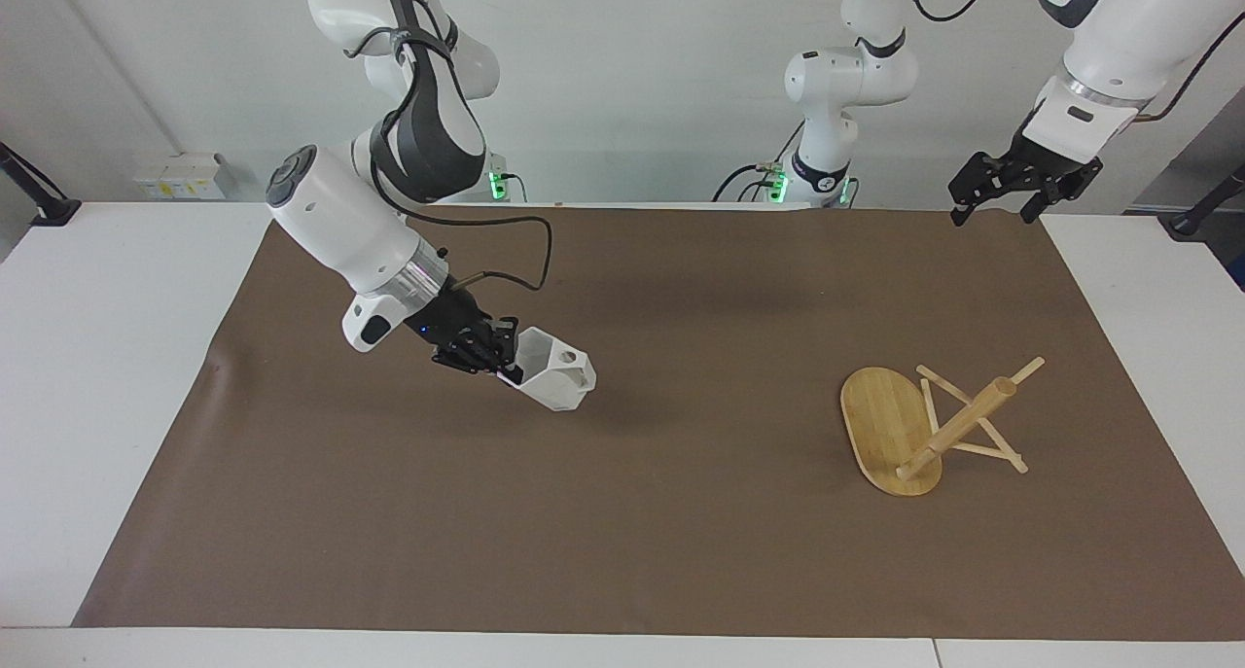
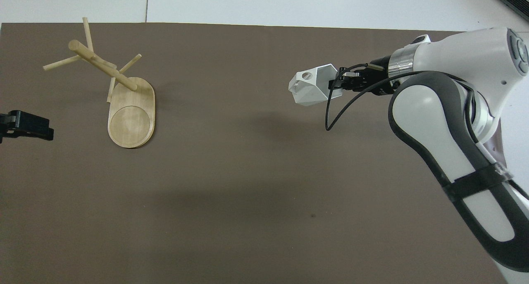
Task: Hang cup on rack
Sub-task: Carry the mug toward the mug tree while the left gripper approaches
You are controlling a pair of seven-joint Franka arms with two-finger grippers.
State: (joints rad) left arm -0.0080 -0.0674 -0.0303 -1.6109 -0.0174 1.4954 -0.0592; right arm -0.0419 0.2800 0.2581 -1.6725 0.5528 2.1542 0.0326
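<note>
White table under a brown mat, plain white wall at the robots' end
</note>
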